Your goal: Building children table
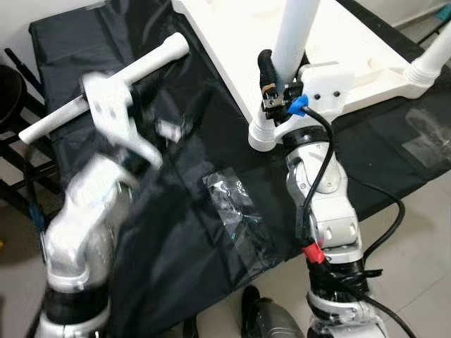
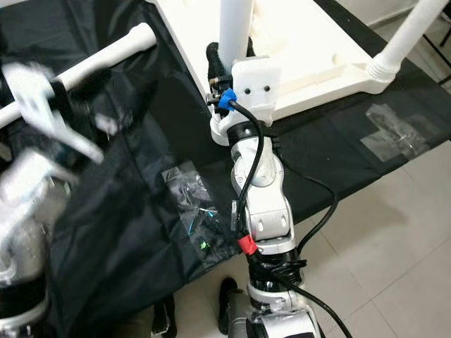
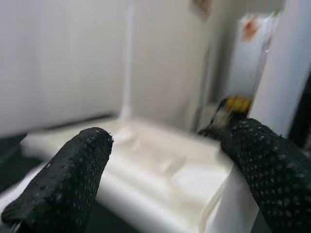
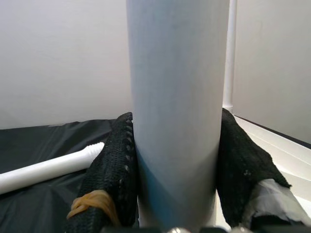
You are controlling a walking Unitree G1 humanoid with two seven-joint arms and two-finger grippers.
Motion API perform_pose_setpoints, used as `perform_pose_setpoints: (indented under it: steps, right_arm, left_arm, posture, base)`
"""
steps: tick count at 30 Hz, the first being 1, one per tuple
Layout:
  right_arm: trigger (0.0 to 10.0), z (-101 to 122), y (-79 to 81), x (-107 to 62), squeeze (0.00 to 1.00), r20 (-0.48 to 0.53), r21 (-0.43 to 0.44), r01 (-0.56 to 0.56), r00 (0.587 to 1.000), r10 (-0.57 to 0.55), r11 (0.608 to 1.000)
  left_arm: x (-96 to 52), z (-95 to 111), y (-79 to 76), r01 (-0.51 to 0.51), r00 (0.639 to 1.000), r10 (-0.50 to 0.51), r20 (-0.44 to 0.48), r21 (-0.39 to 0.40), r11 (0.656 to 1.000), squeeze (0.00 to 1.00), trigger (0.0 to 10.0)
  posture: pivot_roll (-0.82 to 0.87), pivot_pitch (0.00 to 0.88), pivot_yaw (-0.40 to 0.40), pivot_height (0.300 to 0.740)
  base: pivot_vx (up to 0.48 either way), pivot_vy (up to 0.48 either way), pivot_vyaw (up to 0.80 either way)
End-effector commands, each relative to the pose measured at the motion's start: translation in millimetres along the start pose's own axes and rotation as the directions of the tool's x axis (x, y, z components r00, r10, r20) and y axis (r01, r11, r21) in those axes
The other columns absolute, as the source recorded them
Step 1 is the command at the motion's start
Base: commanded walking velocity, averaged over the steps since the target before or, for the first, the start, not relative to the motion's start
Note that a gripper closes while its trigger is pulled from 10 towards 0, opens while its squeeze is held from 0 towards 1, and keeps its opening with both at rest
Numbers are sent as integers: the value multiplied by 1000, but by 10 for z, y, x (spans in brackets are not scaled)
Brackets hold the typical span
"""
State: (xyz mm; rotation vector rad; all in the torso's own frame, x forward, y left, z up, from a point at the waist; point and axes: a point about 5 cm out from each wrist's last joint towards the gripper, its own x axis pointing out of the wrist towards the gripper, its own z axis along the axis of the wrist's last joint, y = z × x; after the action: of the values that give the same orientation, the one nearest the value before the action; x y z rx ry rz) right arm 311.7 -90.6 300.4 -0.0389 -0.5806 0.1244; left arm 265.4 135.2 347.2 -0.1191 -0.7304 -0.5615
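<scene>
The right gripper (image 4: 177, 160) has both black fingers (image 4: 109, 174) pressed against an upright white table leg (image 4: 177, 97) standing in the overturned white tabletop (image 1: 232, 42). Its wrist view alone shows that contact up close; the head views add a second standing leg (image 2: 412, 35) and a loose third one (image 1: 106, 88) on the black cloth (image 1: 176, 232) beside the blurred left gripper (image 3: 170, 170), whose jaws gape wide around nothing. No writing is legible.

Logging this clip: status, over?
Right gripper shut on upright table leg. Left gripper open, empty. Loose leg lies on black sheet.
</scene>
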Motion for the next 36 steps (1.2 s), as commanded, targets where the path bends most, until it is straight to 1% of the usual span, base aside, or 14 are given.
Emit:
perform_pose_setpoints:
  steps: [1,2,4,6,8,11,13,16,20,24,29,30,32,36]
  right_arm:
    - [10000,-511,-82,-162,0,-261,-13,49,964,-50,999]
    - [10000,-511,-82,-162,0,-261,-13,49,964,-50,999]
    - [10000,-498,-82,-152,0,-249,-9,62,967,-62,998]
    - [10000,-498,-82,-152,0,-249,-9,62,967,-62,998]
    - [10000,-496,-77,-152,0,-245,-1,79,967,-77,997]
    - [10000,-498,-77,-155,0,-246,5,88,966,-84,996]
    - [10000,-503,-93,-148,0,-252,16,106,963,-99,994]
    - [10000,-505,-103,-142,0,-256,23,114,961,-104,993]
    - [10000,-509,-121,-122,0,-261,27,123,959,-112,992]
    - [10000,-508,-124,-105,0,-261,25,125,959,-114,992]
    - [10000,-510,-111,-90,0,-260,31,126,959,-114,991]
    - [10000,-514,-102,-84,0,-261,34,126,959,-112,991]
    - [10000,-515,-96,-81,0,-261,35,125,959,-111,992]
    - [10000,-510,-88,-72,0,-260,36,122,960,-108,992]
  left_arm:
    - [31,31,-6,53,999,-53,0,-40,998,0,10000]
    - [31,31,-6,53,999,-53,0,-40,998,0,10000]
    - [193,128,-8,123,992,-122,30,-46,991,0,10000]
    - [193,128,-8,123,992,-122,30,-46,991,0,10000]
    - [368,204,-34,215,976,-211,60,-66,974,0,10000]
    - [430,230,-57,257,965,-252,72,-72,964,0,10000]
    - [569,264,-153,350,935,-345,80,-54,935,0,10000]
    - [620,271,-212,388,920,-383,80,-42,921,0,10000]
    - [720,288,-381,519,852,-517,82,-11,855,0,10000]
    - [775,291,-374,538,841,-538,51,20,843,0,10000]
    - [836,317,-385,577,815,-576,56,6,817,0,10000]
    - [888,299,-391,581,813,-581,43,7,814,0,10000]
    - [929,271,-389,579,815,-579,26,19,815,0,10000]
    - [1016,146,-348,541,841,-541,-32,32,840,0,10000]
  posture:
    - [51,318,0,740]
    - [51,318,0,740]
    - [55,307,5,740]
    - [55,307,5,740]
    - [52,290,12,740]
    - [52,289,13,740]
    - [51,284,15,740]
    - [51,282,16,740]
    - [51,283,17,740]
    - [55,285,19,740]
    - [55,285,17,740]
    - [57,286,16,740]
    - [57,286,17,740]
    - [53,287,20,740]
  base:
    - [0,0,0]
    - [0,0,0]
    - [0,0,0]
    - [0,0,0]
    - [0,0,0]
    - [0,0,0]
    - [0,0,0]
    - [0,0,0]
    - [0,0,0]
    - [0,0,0]
    - [0,0,0]
    - [0,0,0]
    - [0,0,0]
    - [0,0,0]
